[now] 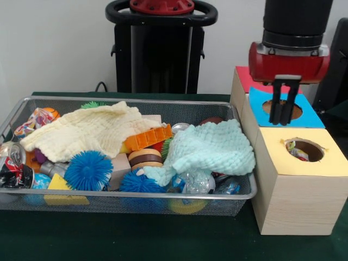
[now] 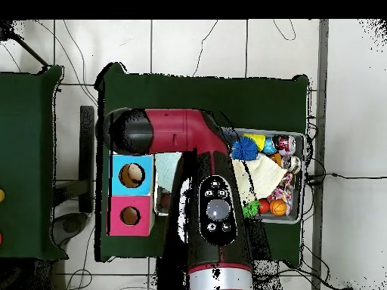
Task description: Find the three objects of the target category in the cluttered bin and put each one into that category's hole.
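Observation:
The wire mesh bin (image 1: 130,100) lies on the green table, full of clutter. One polka-dot cloth (image 1: 33,119) is bunched in its back left corner. A crumpled shiny wrapper shows inside the hole (image 1: 312,145) in the yellow-topped box (image 1: 337,163). No other dotted cloth shows. My gripper (image 1: 283,120) hangs over the boxes, in front of the blue box's cutout and up and left of the yellow hole. It is shut and holds nothing. In the overhead view the arm (image 2: 215,204) hides the gripper and the yellow box.
A pale yellow knitted cloth (image 1: 87,130) and a mint-green knitted cloth (image 1: 209,147) cover much of the bin. Around them are blue spiky balls (image 1: 88,170), an orange comb-like toy (image 1: 148,137), a can (image 1: 11,163) and blocks. The blue-topped box (image 1: 312,117) and red-topped box (image 1: 244,79) stand behind the yellow one.

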Robot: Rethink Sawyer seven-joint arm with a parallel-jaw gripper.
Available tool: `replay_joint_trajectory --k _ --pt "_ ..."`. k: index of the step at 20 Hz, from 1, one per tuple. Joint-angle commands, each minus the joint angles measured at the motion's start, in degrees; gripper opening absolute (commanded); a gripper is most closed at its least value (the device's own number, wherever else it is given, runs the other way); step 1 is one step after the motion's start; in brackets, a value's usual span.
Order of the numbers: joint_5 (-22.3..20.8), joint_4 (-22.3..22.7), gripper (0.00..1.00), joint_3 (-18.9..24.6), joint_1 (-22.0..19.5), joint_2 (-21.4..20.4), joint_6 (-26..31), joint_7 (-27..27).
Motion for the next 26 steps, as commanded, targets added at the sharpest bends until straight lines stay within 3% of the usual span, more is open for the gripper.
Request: replay_joint_trajectory --k 1,15,26 --pt "-6.2 5.5 0.00 4.9 -3.6 0.6 5.3 -11.4" --pt "-10.9 13.4 0.00 8.5 -10.8 -1.8 0.1 -12.5" --pt "-14.5 14.7 0.00 13.6 -16.9 -3.6 4.6 -17.2"
